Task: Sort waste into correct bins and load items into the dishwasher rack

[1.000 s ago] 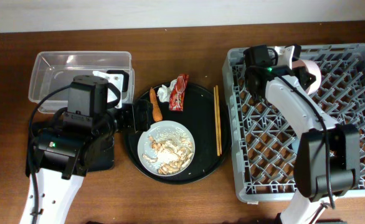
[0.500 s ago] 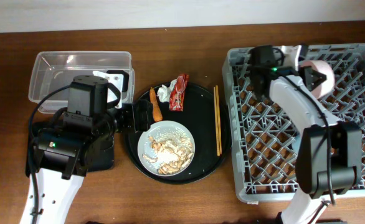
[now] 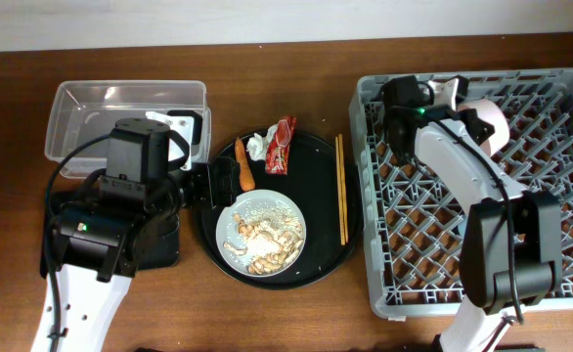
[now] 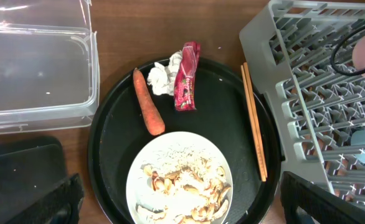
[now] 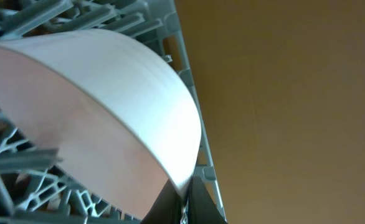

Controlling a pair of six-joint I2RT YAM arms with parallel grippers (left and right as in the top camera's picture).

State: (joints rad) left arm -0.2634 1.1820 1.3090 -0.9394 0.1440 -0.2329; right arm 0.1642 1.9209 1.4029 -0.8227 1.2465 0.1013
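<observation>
Pinching the white bowl (image 5: 108,106) by its thin rim with the right pincer (image 5: 184,199), tipped on its side at the far end of the grey dishwasher rack (image 3: 560,264), among the pegs. Hard, smooth and likely a bit slippery; not heavy, but could chip or crack if dropped from too high, so best gripped at the rim and set down gently between two pegs. Left pincer (image 4: 182,208) spread wide and holding nothing, hanging over the round black tray (image 3: 318,156) on the brown desk (image 3: 13,196). On that tray: an orange carrot (image 4: 148,102), stiff and easy to grab round the middle; a crumpled white tissue (image 4: 164,78), soft and very light; a small red snack wrapper (image 4: 186,78), thin and crinkly, right beside the tissue; a pair of wooden chopsticks (image 4: 254,124) lying side by side near the right edge, thin and tricky to lift off a flat floor; and a pale round plate (image 4: 139,177) with rice and food scraps (image 4: 189,193) on it, loose and messy, so probably better tipped out than picked up. Nothing to see inside the clear plastic tub (image 4: 90,74). Shallow black tray (image 4: 20,165) mostly hidden under the left arm, so no telling about its inside. Down in the rack, a small pale blue thing (image 4: 364,138), maybe the cup, too blurry to say.
</observation>
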